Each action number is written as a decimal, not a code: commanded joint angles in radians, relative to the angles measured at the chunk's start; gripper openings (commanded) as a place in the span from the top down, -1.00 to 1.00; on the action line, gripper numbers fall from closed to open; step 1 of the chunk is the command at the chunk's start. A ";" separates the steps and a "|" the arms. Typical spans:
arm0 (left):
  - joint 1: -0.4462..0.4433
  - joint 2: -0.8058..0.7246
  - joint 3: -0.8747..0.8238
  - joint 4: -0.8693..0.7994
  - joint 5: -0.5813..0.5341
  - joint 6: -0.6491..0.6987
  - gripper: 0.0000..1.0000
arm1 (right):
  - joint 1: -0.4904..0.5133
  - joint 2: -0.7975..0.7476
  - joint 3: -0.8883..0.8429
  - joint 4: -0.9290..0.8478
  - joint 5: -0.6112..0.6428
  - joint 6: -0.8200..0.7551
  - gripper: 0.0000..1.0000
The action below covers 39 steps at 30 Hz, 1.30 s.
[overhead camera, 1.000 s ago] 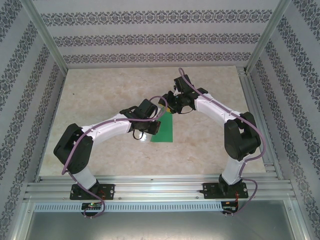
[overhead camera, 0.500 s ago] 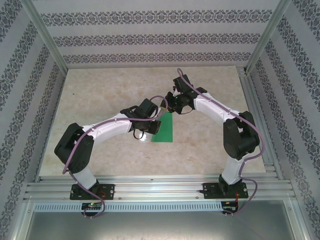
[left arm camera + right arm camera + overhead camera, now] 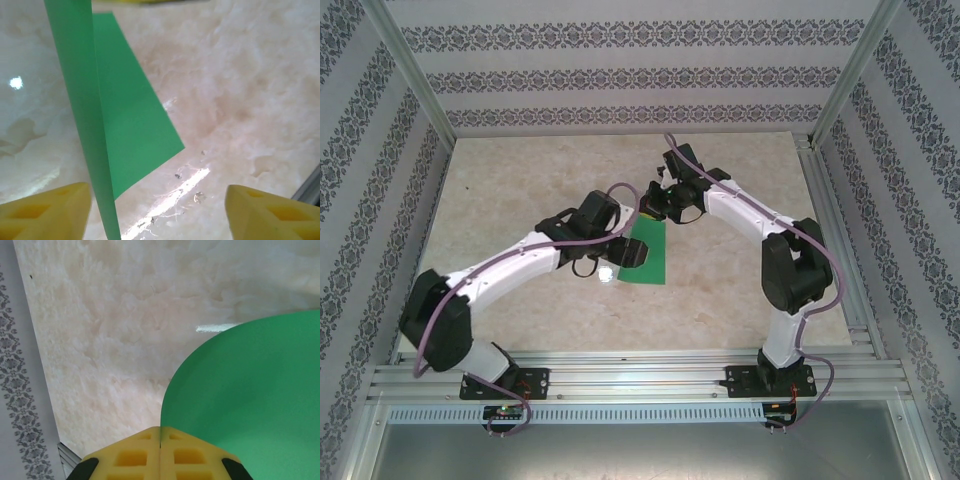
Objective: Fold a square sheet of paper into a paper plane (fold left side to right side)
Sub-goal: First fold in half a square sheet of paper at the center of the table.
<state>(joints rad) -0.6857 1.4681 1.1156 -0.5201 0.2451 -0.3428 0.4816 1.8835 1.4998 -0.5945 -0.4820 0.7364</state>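
A pale cream, marble-patterned desk [image 3: 520,180] sits inside white wall panels printed with grey floral bands [image 3: 620,75]. Silver aluminium posts [image 3: 410,65] frame the corners. A slotted aluminium rail [image 3: 640,375] runs along the near edge, and small glints of light [image 3: 16,82] lie on the glossy surface.

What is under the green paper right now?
The green paper has its lower layer flat on the marbled table; its other layer curves up into the shut right gripper. Whatever is beneath the flat layer is covered.

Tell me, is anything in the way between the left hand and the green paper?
No, nothing visible is in the way. The left hand is open right over the green paper, whose lifted flap stands between its fingers. The right hand is shut on the paper's edge.
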 commanded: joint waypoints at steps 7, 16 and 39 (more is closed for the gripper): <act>0.216 -0.089 -0.103 0.011 0.109 -0.139 -0.70 | -0.042 0.070 0.047 -0.058 -0.011 -0.258 1.00; 0.187 0.148 -0.036 0.054 0.061 -0.124 -0.89 | -0.077 0.146 0.075 -0.073 -0.010 -0.364 1.00; 0.104 0.363 0.118 0.047 -0.004 -0.158 -0.83 | -0.125 0.248 0.099 -0.103 0.048 -0.445 1.00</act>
<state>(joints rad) -0.5720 1.8275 1.2041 -0.5053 0.2199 -0.4732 0.3641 2.1128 1.5627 -0.6849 -0.4595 0.3256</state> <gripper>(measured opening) 0.917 0.042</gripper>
